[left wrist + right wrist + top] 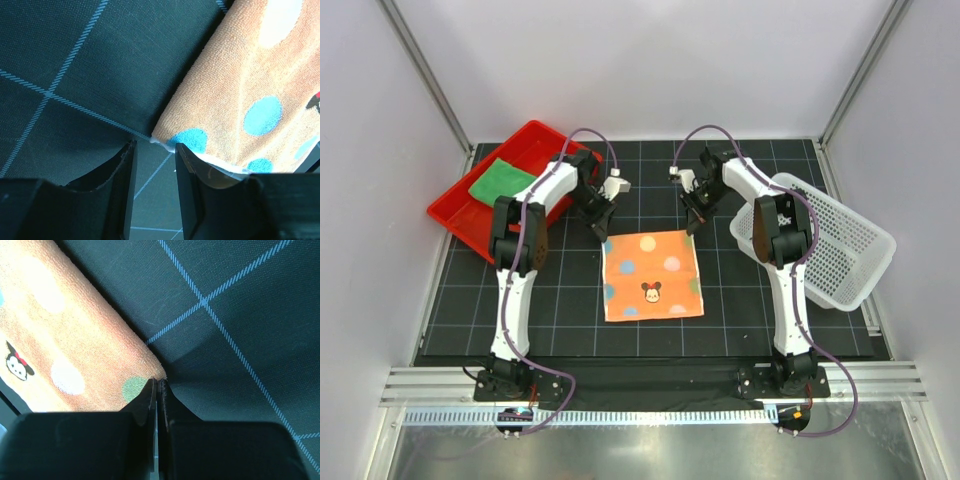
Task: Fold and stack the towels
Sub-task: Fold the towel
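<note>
the spotty towel (652, 274) is laid flat mid-counter (560, 300), far-left corner parked just beside one finger of the narrowly parted left pincer (154, 147), far-right corner at the tips of the right pincer (158, 382), clamped tight, maybe on cloth

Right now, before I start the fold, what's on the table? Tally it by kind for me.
Towels: 2 (orange polka-dot towel flat on the mat, green towel in the tray)
Trays: 1 (red tray)
Baskets: 1 (white basket)
Total: 4
</note>
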Robot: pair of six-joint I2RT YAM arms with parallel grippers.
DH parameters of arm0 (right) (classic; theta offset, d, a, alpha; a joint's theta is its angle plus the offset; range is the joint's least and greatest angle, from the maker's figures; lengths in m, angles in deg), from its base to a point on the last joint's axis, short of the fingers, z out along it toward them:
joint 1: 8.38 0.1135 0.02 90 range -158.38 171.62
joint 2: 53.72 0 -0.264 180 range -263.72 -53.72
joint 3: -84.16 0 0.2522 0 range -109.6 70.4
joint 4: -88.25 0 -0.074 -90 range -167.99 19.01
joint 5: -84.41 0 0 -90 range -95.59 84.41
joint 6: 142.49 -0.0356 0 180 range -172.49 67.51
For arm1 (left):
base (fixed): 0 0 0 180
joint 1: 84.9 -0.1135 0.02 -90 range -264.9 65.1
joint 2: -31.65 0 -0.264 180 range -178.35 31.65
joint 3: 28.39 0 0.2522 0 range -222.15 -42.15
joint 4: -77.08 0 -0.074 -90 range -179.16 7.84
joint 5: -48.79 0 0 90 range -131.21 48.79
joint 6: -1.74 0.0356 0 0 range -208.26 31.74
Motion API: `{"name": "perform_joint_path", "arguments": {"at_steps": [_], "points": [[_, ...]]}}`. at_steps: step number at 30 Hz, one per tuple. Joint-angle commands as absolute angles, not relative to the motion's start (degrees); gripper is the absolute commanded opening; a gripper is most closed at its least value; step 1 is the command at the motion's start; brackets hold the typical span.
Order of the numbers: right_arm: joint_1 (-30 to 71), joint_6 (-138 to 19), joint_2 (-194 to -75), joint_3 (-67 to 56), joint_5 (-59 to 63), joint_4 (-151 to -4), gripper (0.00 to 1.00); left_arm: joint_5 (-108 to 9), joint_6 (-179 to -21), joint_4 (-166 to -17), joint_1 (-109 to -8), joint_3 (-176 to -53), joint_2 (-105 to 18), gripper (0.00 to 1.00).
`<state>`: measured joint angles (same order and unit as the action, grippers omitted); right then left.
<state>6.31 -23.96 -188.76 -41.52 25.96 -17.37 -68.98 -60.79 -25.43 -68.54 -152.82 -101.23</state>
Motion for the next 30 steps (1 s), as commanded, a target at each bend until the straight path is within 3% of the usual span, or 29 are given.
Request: {"name": "perform_joint_path", "arguments": {"at_steps": [1,24,29,30], "points": [[6.12,-24.10,-185.99,-41.66,25.61,-18.84,0.01,-71.27,-61.27,-26.49,-68.90,-155.00,-98.78,0.40],[6.12,-24.72,-185.11,-41.31,24.91,-19.81,0.01,-70.66,-61.97,-26.40,-67.06,-153.24,-102.12,0.38],[6.12,-24.89,-184.94,-41.13,24.83,-20.07,0.01,-69.34,-61.80,-25.97,-66.44,-153.51,-102.91,0.32],[6.12,-24.90,-184.94,-41.13,24.74,-19.99,0.01,-69.08,-61.71,-25.97,-66.53,-153.59,-103.00,0.26]]}}
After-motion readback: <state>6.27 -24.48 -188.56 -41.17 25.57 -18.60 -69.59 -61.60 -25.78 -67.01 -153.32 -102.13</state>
